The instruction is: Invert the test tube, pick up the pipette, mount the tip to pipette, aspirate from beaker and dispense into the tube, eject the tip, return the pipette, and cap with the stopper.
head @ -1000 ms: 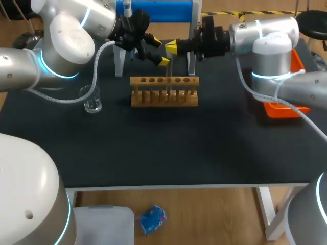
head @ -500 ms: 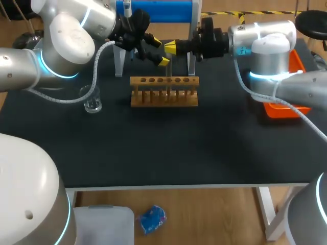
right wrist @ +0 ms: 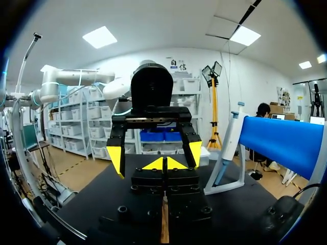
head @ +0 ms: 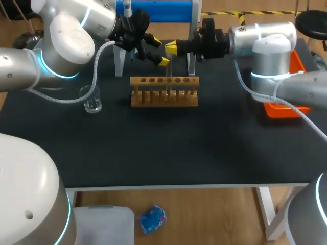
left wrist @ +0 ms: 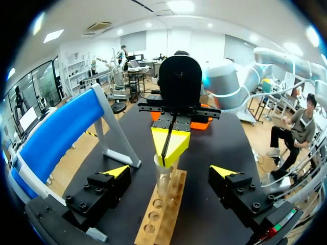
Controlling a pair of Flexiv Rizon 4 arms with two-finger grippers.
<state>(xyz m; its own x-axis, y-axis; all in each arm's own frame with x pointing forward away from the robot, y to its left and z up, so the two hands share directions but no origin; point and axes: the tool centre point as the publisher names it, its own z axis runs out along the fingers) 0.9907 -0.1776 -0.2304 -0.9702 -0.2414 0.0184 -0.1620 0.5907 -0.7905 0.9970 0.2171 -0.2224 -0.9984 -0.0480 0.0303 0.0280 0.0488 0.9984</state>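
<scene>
Since a second earlier the right arm's wrist has shifted only slightly; the left arm, the tube and the things on the table lie as they did.

Right gripper (head: 171, 47): yellow tips pressed together, pinching the upper end of the test tube (head: 168, 67). The tube hangs straight down from the closed jaws over the wooden rack (head: 163, 97). Whether its lower end has entered a hole cannot be told.

Left gripper (head: 159, 51): jaws spread wide and holding nothing. It faces the right gripper head-on. In the left wrist view the tube hangs ahead of the open fingers, midway between them and touching neither.

Test tube: clear glass and upright, with its rim at the tips of the closed jaws; any contents cannot be made out.

Beaker (head: 92, 103): clear glass, standing on the table (head: 204, 148) past the rack's end on the left gripper's side, well apart from both jaws — contents not discernible.

Pipette (right wrist: 229, 145): hanging on the blue stand (right wrist: 278, 140) beyond the rack, off to one side of both grippers.

Orange tray (head: 286, 109): behind the right arm and largely hidden by it — contents not visible.
</scene>
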